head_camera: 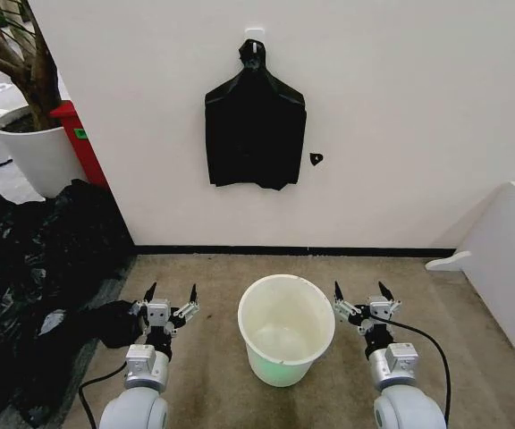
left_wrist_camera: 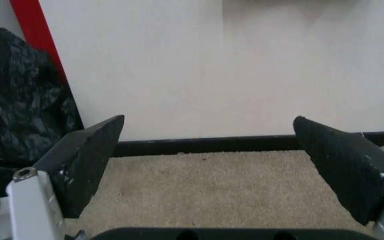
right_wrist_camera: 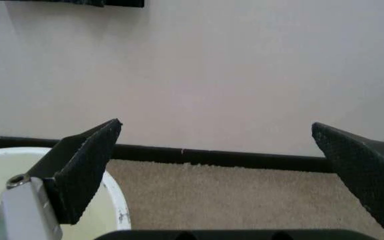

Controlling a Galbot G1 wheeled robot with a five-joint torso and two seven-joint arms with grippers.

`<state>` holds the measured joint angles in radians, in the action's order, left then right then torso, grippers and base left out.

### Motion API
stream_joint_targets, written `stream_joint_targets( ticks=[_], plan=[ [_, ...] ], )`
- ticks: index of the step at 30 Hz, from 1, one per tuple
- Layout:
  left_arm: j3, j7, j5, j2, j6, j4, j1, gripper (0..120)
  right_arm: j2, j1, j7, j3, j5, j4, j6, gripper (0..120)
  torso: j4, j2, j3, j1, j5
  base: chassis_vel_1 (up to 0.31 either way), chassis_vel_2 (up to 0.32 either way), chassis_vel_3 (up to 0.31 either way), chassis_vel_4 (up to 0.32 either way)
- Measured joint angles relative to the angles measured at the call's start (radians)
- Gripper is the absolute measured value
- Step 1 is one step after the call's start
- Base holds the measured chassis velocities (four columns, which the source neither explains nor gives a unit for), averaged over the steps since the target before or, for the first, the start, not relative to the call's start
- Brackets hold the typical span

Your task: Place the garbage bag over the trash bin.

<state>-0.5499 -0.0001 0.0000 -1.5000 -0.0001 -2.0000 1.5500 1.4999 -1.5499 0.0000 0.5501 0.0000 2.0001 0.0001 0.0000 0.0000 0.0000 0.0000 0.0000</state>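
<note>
Two claws: left gripper (head_camera: 173,293) and right gripper (head_camera: 359,293) both spread wide, nothing between the fingers; they hang low over the carpet (head_camera: 213,375), one on each side of the bin, pointing at the wall
Trash bin: white bucket (head_camera: 280,365) upright on the carpet between the two grippers, near both, touching neither; mouth open, no liner on the rim, inside looks empty
Garbage bag: not on the bin; I can't pick out a separate loose bag for certain; flat black bundle on the wall is my best candidate; black plastic lump (head_camera: 113,323) lying just beside the left gripper may be part of the heap
Step in hand: judged as the very start, bag not yet acquired; confirm which black item is the bag before closing on anything
Doing it well: pinch one layer of film at the bag's open edge, not a bunched wad; get both claws on opposite sides of the mouth so it spreads wider than the rim before lowering; thin film will slip and cling, so go slowly
Wall: flat black bundle (head_camera: 256,134) hangs from a hook, well above and behind the bin; most likely the bag
Obstacles: black sheeting heap (head_camera: 25,268) crowds the left arm's side, easy to snag by mistake; white panel (head_camera: 508,259) bounds the right side; right arm's cable (head_camera: 432,350) loops near that wrist
Further off: plant pot (head_camera: 34,154) at far left, well clear
</note>
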Motion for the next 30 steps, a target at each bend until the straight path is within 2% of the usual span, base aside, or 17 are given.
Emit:
stream_joint_targets(
  ticks=[30],
  plan=[
    [0.000,0.000,0.000,0.000,0.000,0.000,0.000,100,0.000,0.000,0.000,0.000,0.000,0.000,0.000,100,0.0000,0.000,0.000,0.000,0.0000,0.000,0.000,0.000,0.000]
  ],
)
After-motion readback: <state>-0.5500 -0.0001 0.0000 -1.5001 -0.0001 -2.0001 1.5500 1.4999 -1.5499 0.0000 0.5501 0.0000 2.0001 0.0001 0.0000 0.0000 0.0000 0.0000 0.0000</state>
